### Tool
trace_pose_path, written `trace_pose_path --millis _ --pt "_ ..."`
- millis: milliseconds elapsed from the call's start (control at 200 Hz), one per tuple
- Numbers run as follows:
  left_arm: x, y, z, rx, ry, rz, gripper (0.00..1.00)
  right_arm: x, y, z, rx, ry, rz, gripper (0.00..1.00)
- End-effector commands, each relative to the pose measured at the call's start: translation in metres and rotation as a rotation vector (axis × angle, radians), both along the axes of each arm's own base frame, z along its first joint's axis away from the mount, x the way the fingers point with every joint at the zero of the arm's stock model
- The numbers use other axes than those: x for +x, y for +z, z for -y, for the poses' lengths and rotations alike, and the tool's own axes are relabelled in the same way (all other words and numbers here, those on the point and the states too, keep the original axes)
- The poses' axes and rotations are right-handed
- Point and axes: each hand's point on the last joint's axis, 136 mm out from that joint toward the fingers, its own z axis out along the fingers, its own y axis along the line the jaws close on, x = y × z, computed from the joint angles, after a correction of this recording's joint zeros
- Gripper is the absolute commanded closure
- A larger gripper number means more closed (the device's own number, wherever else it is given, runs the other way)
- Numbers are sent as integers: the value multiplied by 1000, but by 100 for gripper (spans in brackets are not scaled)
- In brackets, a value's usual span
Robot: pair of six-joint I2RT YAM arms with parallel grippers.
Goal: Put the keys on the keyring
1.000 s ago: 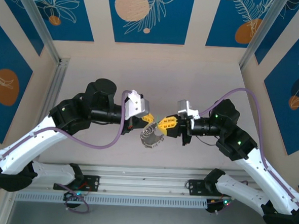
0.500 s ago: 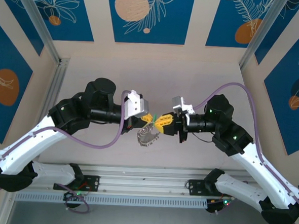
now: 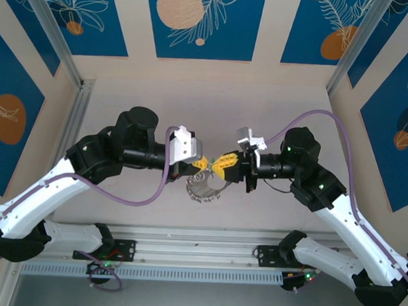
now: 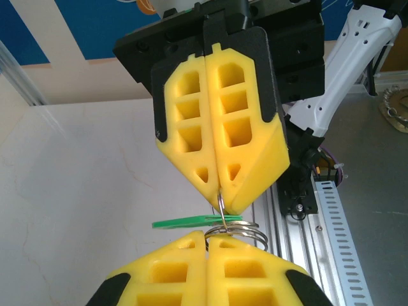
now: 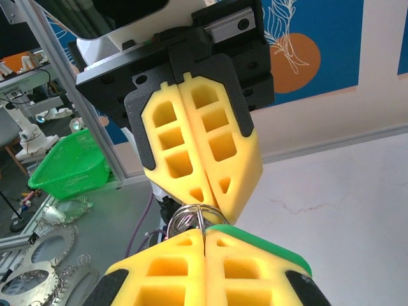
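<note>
Above a pale tabletop [image 3: 276, 109], left gripper [image 3: 206, 165] and right gripper [image 3: 218, 163] touch tips, both pinched shut. Mid-threading, seemingly: the flat green key [image 4: 185, 222] between the fingertips [image 4: 245, 191] next needs easing onto the silver-fringed tan keyring [image 3: 203, 189].

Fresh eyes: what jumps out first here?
The left gripper and right gripper, both yellow and shut, meet tip to tip over the middle of the table. Right at that junction are a thin green key and a small coiled metal ring caught in the right gripper's tips; the silver-fringed keyring hangs just below.
</note>
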Motion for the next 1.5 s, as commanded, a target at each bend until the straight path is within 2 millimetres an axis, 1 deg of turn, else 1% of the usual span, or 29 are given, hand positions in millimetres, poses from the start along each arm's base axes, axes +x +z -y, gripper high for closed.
trace_pose_path --millis 0,250,405,490,640,730,805,920,975,1045,1110,1180,1265,1315,1360,1406,1451,1496 --pt "-19 17 -2 -40 -87 29 100 6 8 0 9 -21 -14 100" --pt "-22 18 -2 -44 -105 33 100 20 -1 -1 -27 -71 -58 100" --pt "-22 19 -3 -52 -104 38 100 22 -4 -1 -40 -82 -74 100" --pt "-21 19 -3 -52 -97 40 100 22 -4 1 -42 -88 -71 91" --pt "-17 17 -3 -42 -81 39 100 20 -4 5 -47 -96 -53 72" --pt "-15 16 -2 -38 -68 38 100 23 -4 9 -58 -137 -35 61" --pt "-13 14 -1 -34 -61 36 100 23 -3 12 -62 -153 -19 58" --pt "-9 12 1 -24 -50 32 100 23 -2 13 -61 -157 -15 58" --pt "-7 10 1 -17 -41 30 100 26 -4 14 -64 -173 -15 58" --pt "0 7 1 1 -4 23 100 30 -7 15 -69 -201 -24 58" --pt "12 1 -2 19 59 8 100 36 -14 18 -78 -235 -46 56" --pt "30 -3 -9 14 146 -24 100 44 -24 21 -96 -273 -81 48" --pt "58 -10 -22 11 264 -113 100 56 -42 26 -131 -325 -139 40" --pt "75 -19 -31 23 335 -179 100 63 -52 29 -153 -356 -180 36" --pt "87 -33 -39 55 392 -242 100 69 -62 31 -175 -383 -217 33" --pt "98 -48 -46 98 451 -294 93 74 -73 33 -194 -404 -245 30" --pt "105 -64 -53 144 499 -337 79 78 -85 36 -213 -432 -276 28" --pt "111 -78 -60 179 540 -383 70 83 -97 39 -222 -457 -308 26"
